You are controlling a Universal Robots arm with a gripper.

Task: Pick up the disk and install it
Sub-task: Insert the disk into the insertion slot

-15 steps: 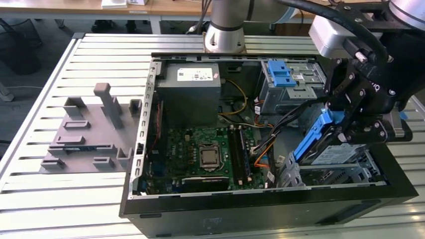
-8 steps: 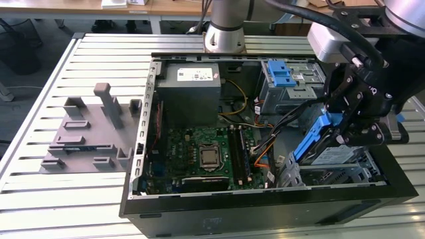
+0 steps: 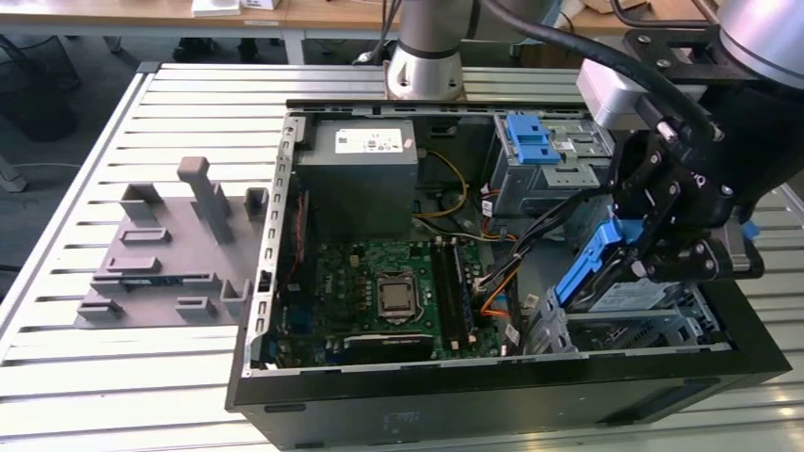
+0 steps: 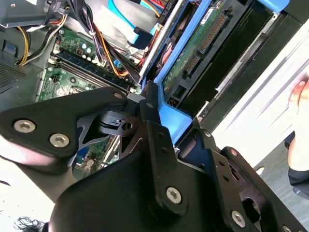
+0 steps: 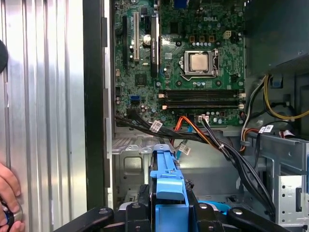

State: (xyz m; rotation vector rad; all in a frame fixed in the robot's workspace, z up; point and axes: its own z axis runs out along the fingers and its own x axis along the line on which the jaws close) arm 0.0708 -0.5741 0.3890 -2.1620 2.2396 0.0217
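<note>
Tilted disk (image 3: 624,298) between fingers (image 4: 153,128) (above drive cage (image 3: 656,330))

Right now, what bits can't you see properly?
The silver metal disk with blue plastic rails: in the exterior view, the black end effector gripping it covers much of its label.
The grey metal drive bay beneath it: in the exterior view, the disk and end effector hide its inside.
The person: in the first wrist view, the picture's edge cuts off everything but a hand.
</note>
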